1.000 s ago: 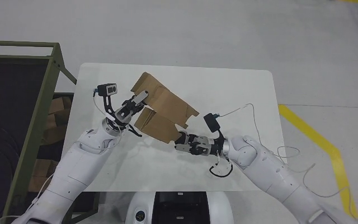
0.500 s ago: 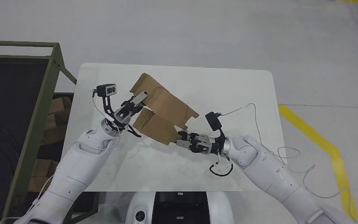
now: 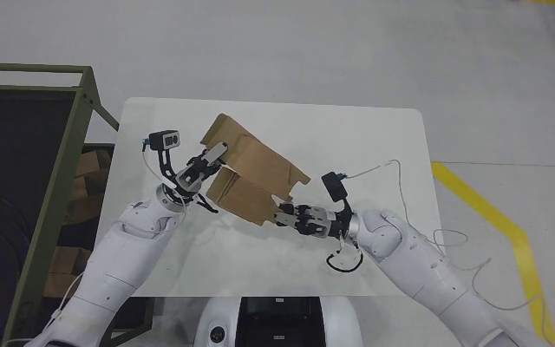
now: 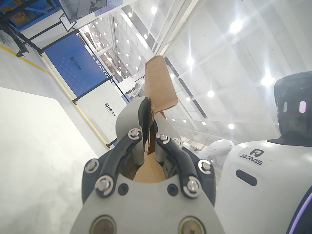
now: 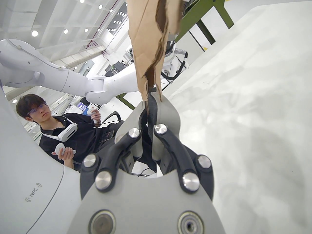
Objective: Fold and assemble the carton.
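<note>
A flattened brown carton is held tilted above the white table between both arms. My left gripper is shut on the carton's left edge; in the left wrist view the cardboard is pinched between the dark pads. My right gripper is shut on the carton's lower right corner; in the right wrist view the cardboard flaps rise out of the closed fingers.
A green metal cart holding more cardboard stands off the table's left side. A loose cable trails over the table's right half. The far and right parts of the tabletop are bare.
The right gripper has shifted slightly to the right and nearer along the carton's lower corner, and has closed on it. The left arm and carton stay almost still.
</note>
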